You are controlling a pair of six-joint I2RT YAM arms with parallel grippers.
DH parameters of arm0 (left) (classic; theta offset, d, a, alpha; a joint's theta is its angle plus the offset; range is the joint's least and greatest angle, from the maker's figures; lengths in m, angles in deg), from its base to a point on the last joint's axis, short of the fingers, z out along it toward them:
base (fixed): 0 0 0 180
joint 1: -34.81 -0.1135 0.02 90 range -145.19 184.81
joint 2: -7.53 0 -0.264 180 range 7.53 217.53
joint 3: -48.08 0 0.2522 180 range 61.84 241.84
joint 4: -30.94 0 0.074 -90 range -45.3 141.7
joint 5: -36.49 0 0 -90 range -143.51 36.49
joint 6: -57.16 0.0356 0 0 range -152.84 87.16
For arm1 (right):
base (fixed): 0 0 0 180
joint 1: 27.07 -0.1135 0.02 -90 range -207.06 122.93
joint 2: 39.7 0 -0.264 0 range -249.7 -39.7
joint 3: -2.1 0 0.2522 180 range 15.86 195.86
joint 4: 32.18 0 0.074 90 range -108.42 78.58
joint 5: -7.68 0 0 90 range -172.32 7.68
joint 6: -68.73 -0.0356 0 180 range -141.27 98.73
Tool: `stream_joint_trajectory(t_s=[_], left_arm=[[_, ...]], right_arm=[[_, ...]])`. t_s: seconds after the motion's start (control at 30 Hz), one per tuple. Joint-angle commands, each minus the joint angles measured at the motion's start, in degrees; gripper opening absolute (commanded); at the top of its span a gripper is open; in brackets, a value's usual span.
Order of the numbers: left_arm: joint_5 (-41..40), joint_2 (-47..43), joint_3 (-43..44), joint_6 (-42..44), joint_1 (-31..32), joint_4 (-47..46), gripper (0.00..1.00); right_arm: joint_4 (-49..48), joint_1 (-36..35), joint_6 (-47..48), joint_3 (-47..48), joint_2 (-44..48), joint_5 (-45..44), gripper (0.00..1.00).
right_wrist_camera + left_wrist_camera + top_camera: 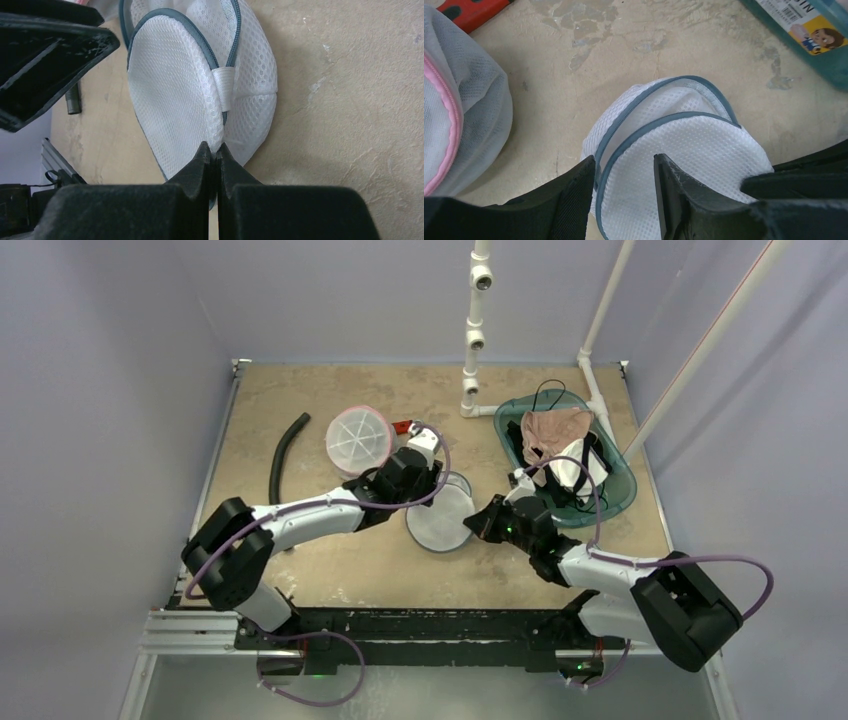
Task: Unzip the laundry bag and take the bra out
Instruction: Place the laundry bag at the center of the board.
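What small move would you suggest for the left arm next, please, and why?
Probably close the left end effector on the grey-trimmed flap edge of the laundry bag. Its open fingers straddle that edge, and the right end effector is pinched shut on the mesh rim, anchoring the bag.

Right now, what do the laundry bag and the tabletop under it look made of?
The laundry bag: white mesh fabric, likely synthetic, matte; the honeycomb holes show, with grey-blue cloth binding on the edges. The tabletop: hard board, perhaps, with a tan, rough, matte coat, worn in patches.
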Motion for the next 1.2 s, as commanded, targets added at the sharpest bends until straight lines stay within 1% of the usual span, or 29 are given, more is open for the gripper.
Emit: stream_joint_trajectory(t_s=[0.0, 0.23, 0.3, 0.5, 0.6, 0.73, 0.83, 0.97, 1.07, 1.17], left_arm=[[-1.77, 2.34, 4.5, 4.01, -0.84, -0.02, 0.45], [-4.35, 6.97, 7.59, 5.28, -1.6, 1.28, 0.45], [-4.4, 7.59, 7.61, 5.27, -1.97, 1.29, 0.42], [-3.64, 8.51, 6.91, 3.78, -3.52, 1.3, 0.12], [-2.09, 6.95, 4.98, 2.48, -3.68, 0.08, 0.01], [1.22, 2.95, 0.62, -1.03, -3.66, -2.28, 0.0], [4.77, -0.74, -3.13, -5.75, -3.67, -3.71, 0.0], [8.05, -7.99, -8.78, -13.58, -3.55, -4.16, 0.0], [10.37, -13.21, -13.52, -20.19, -3.59, -5.08, 0.0], [11.78, -16.96, -20.07, -28.05, -3.5, -9.21, 0.0]], right_arm=[[-0.73, 0.16, 2.86, -0.55, 0.15, 1.33, 0.0], [0.23, 0.22, 3.3, -0.57, 1.68, 1.79, 0.0], [0.55, 0.17, 3.33, -0.68, 2.26, 1.95, 0.0], [1.79, 0.23, 3.32, -0.45, 4.85, 2.65, 0.0], [3.02, 0.28, 3.15, -0.03, 7.24, 3.15, 0.0], [4.34, 1.01, 1.72, 0.45, 10.98, 5.2, 0.0], [3.69, 2.48, -1.03, 0.22, 13.57, 8.3, 0.0], [2.46, 4.21, -5.01, -0.24, 15.34, 11.27, 0.0], [1.24, 5.36, -7.53, -0.73, 14.89, 13.68, 0.0], [0.22, 5.54, -8.11, -1.13, 13.55, 15.44, 0.0]])
